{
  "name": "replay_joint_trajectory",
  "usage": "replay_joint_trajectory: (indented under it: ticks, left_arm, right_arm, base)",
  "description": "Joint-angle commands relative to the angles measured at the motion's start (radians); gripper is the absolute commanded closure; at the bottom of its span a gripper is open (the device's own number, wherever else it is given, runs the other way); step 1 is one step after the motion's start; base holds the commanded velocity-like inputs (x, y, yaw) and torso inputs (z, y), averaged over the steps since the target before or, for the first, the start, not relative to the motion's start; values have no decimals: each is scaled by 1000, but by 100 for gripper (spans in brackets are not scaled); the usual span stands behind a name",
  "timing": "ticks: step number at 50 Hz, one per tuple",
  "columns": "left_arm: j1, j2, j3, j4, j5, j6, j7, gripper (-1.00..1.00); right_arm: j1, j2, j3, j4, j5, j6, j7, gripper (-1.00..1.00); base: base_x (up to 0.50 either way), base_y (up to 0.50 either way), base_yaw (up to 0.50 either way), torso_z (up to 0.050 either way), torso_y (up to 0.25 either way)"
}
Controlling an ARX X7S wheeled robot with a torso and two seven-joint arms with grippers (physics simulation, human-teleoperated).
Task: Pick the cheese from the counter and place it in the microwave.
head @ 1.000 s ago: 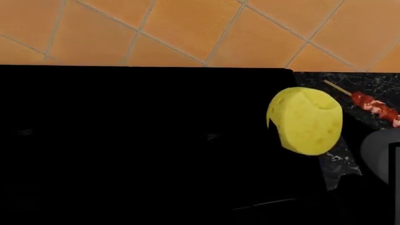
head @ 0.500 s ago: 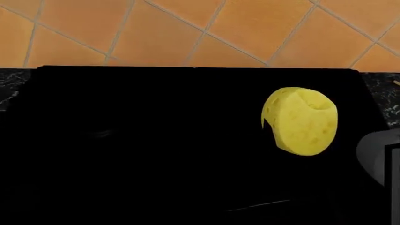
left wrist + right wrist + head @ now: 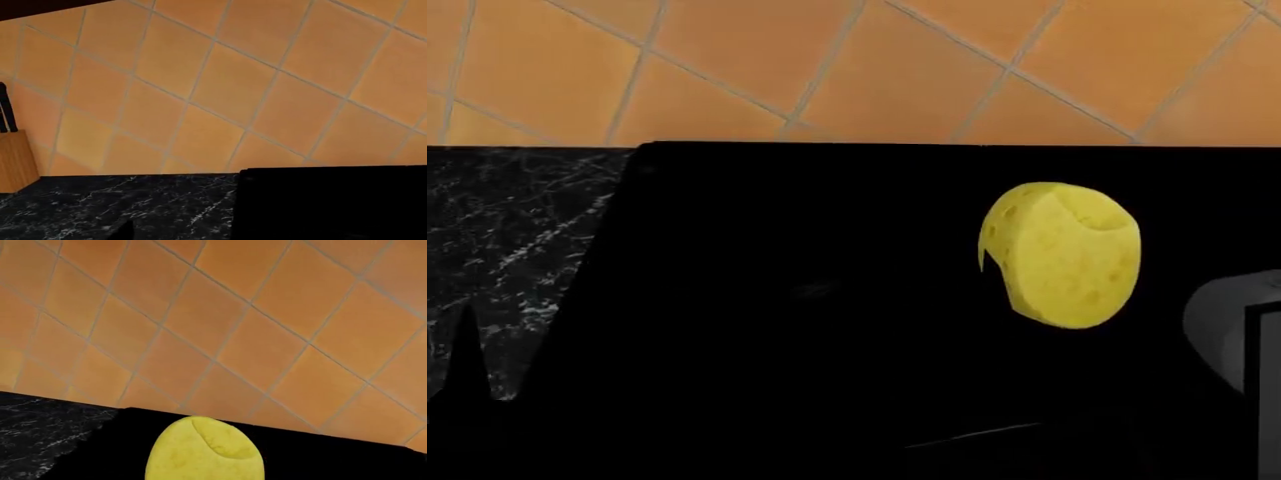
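Note:
The cheese point(image 3: 1061, 255), a pale-yellow rounded chunk with a notched top, hangs in the air over the matte-black stove top point(image 3: 801, 300). In the right wrist view the cheese point(image 3: 205, 450) sits right at my right gripper's jaws. The black fingers do not stand out against the stove. The veined black counter point(image 3: 507, 230) lies left of the stove. My left gripper is low over that counter. One dark fingertip point(image 3: 124, 232) shows far to one side, and the counter shows where the middle of the jaws is. It is empty. No microwave is in view.
An orange tiled wall point(image 3: 854, 60) runs behind the counter and stove. A wooden knife block point(image 3: 17, 160) stands on the counter point(image 3: 133, 200) at the wall. A grey rounded part point(image 3: 1234, 340) of my right arm shows at the head view's right edge.
The head view has swung left. The red skewer and right counter have left the view and the counter left of the stove has come in. The cheese keeps its place in the view.

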Motion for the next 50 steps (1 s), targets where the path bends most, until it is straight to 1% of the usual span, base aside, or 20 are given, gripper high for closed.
replay_joint_trajectory:
  ticks: [1,7,15,33,39,44,50]
  left_arm:
    - [8,13,-29,-3,-25,32,53,-100]
    - [12,13,-29,-6,-19,34,58,-100]
    - [11,15,-30,-7,-19,36,61,-100]
    - [8,22,-27,-15,-12,32,65,-100]
    - [15,27,-22,-16,-3,29,65,-100]
    - [18,26,-24,-15,-4,34,67,-100]
    - [19,31,-22,-19,0,32,64,-100]
  right_arm:
    - [-8,-27,40,-1,-52,12,-31,100]
    - [-10,-17,48,-4,-64,-4,-22,100]
    - [-2,8,62,-7,-50,-17,-21,100]
    - [142,53,167,-28,88,71,-23,100]
    - [232,19,224,-5,182,150,-5,100]
    - [254,-4,239,8,206,167,7,100]
    - [330,-32,286,33,280,218,12,100]
  base:
    - [47,484,0,0,0]
    - [43,462,0,0,0]
    - [0,0,0,0,0]
    - [0,0,0,0,0]
    - [0,0,0,0,0]
    - [0,0,0,0,0]
    - [0,0,0,0,0]
